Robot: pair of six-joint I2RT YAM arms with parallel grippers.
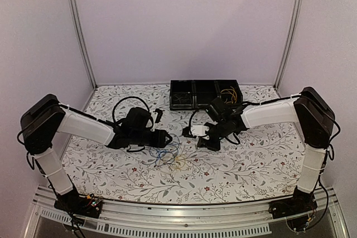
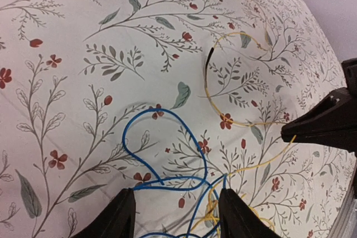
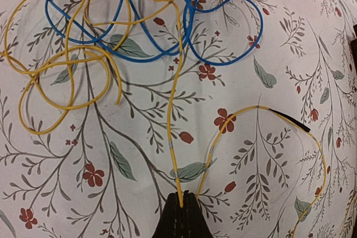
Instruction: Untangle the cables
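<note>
A tangle of blue and yellow cables (image 1: 170, 157) lies on the flowered cloth between my two grippers. My right gripper (image 3: 181, 207) is shut on a strand of the yellow cable (image 3: 169, 116), which runs from the jaws up into the heap; the blue cable (image 3: 261, 26) loops across the top of that view. My left gripper (image 2: 177, 215) stands open low over the heap, with blue cable (image 2: 124, 140) strands lying between its fingers and a yellow loop (image 2: 251, 124) beyond. In the top view the left gripper (image 1: 166, 137) and right gripper (image 1: 207, 142) face each other.
A black divided bin (image 1: 203, 94) stands at the back of the table, with thin yellowish cords (image 1: 228, 94) in its right compartment. Thick black arm cables arch over both wrists. Metal posts stand at the back corners.
</note>
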